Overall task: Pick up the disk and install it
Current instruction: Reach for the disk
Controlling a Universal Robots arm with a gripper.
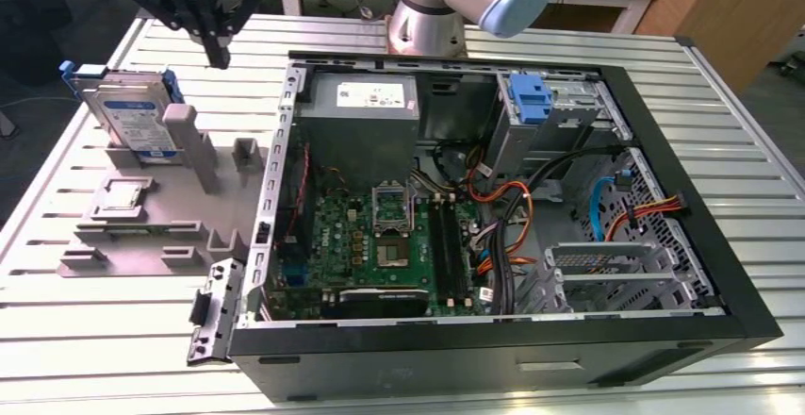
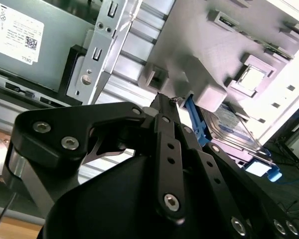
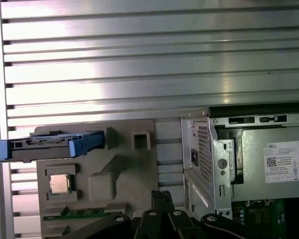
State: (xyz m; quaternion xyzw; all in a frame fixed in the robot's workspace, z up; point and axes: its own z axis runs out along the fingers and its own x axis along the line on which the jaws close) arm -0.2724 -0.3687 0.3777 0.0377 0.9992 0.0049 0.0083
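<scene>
**Disk On Edge In Its Stand, Gripper Empty**

The black two-fingered gripper hung with fingertips pressed together, gripping nothing. The flat silver disk with white-and-blue label and blue plastic bracket stood upright in the grey plastic fixture (apart from the gripper), beside the open black computer case.

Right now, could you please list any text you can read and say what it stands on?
Sticker on the grey metal box: "DELL" and "80", other print too small to read.
Label on the disk: white and blue, text too blurred to read.
</scene>
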